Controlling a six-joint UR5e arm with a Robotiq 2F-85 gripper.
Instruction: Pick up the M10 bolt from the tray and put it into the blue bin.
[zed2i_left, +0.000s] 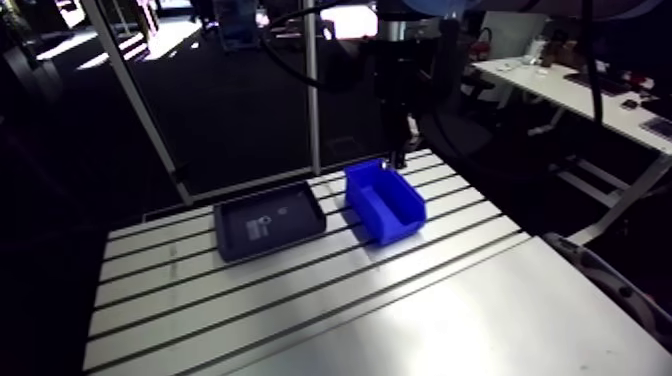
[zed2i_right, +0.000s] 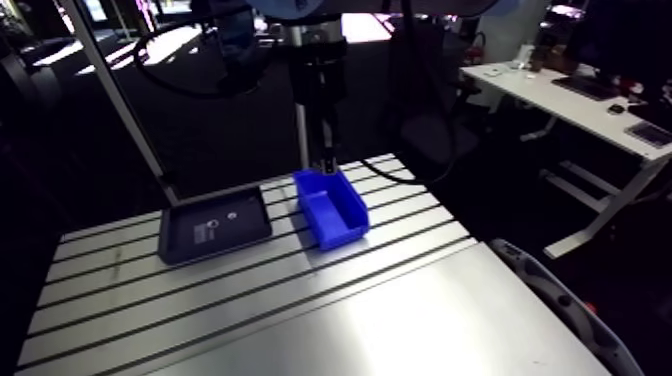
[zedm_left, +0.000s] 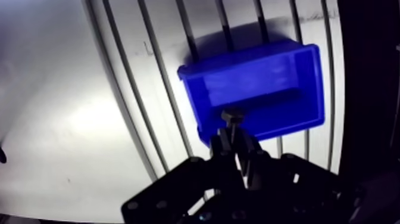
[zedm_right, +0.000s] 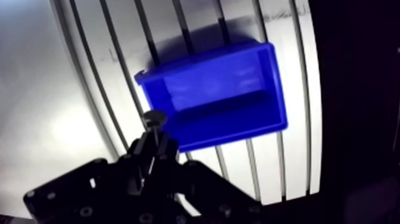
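Note:
In the wrist view my gripper (zedm_left: 234, 136) is shut on the M10 bolt (zedm_left: 232, 117), a dark bolt whose head sticks out past the fingertips. The bolt hangs above the near wall of the blue bin (zedm_left: 262, 89), which lies just ahead of the fingers. In the arm view the gripper (zed2i_left: 397, 150) comes down over the far end of the blue bin (zed2i_left: 384, 203). The black tray (zed2i_left: 268, 220) sits to the left of the bin, with a pale label and a small ring on its floor.
The slotted aluminium table (zed2i_left: 300, 310) stretches toward the front, smooth on its near part. A metal post (zed2i_left: 312, 90) rises behind the tray. The table's far edge runs just behind the bin.

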